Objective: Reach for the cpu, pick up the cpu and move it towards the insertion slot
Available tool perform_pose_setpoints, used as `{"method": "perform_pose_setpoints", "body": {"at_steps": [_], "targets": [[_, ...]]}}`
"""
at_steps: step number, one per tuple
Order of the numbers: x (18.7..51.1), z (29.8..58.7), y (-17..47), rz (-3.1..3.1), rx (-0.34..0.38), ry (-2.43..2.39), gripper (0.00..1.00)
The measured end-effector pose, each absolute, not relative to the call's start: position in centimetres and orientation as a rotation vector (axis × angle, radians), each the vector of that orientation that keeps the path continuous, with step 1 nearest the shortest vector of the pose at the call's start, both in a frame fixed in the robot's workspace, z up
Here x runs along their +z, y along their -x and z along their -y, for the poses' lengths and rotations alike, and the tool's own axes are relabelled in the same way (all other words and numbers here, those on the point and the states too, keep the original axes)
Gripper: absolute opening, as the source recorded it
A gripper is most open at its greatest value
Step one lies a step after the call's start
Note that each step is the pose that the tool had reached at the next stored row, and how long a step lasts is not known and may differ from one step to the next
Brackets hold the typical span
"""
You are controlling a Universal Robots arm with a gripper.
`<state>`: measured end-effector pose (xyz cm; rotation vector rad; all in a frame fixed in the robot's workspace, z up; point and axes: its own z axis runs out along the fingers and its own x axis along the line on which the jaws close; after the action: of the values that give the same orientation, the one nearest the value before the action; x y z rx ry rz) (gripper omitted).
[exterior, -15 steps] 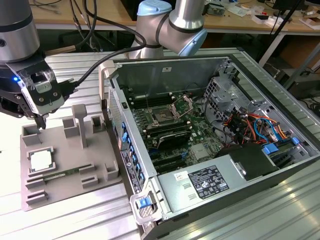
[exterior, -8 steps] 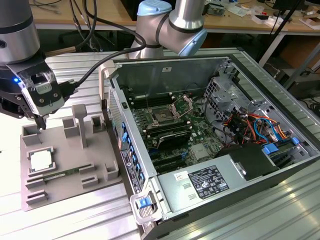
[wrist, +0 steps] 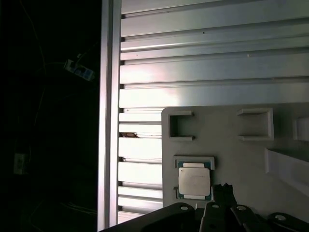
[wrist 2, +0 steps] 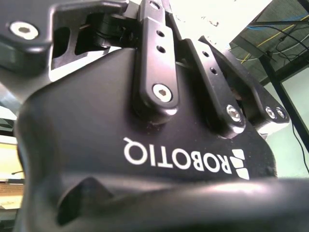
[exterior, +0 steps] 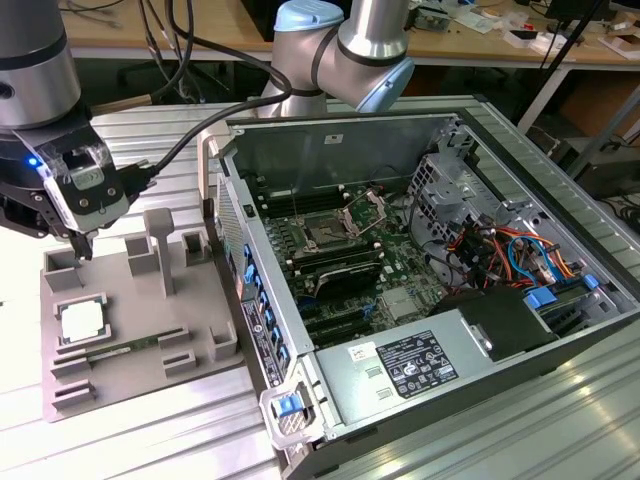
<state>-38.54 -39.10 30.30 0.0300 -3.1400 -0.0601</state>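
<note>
Pincer [exterior: 80,243] on the exterior view's left, pointing down over the back part of a grey fixture plate [exterior: 140,335], apart from the cpu. Open or closed: cannot tell from any of the views. Blue light on the wrist housing above it, black cable [exterior: 190,140] trailing off toward the robot arm [exterior: 350,50] behind the case.

Cpu [exterior: 80,322] flat in a shallow square recess of the plate, pale metal top up, toward the plate's side on the exterior view's left. Same cpu [wrist: 194,180] in the first wrist view, seated squarely in its recess, with a dark part of the pincer close beside it. Around it on the plate: raised U-shaped pockets and one upright post [exterior: 160,250].

Insertion slot [exterior: 325,235] well apart from the cpu, on the motherboard inside the open computer case [exterior: 340,150] just beside the plate, on the exterior view's right. Dark square centre, silver bracket around it, hinged plate seemingly lifted. Long black memory slots [exterior: 335,275] alongside. Power supply [exterior: 410,360] with a white label at the near end of the case.

Plate and case both on a ribbed aluminium tabletop [exterior: 150,440].
</note>
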Motion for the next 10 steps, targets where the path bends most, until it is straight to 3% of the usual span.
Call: {"method": "perform_pose_setpoints", "body": {"at_steps": [10], "targets": [[30.06,39.1,38.55,3.14,-0.06,-0.03,0.11]]}}
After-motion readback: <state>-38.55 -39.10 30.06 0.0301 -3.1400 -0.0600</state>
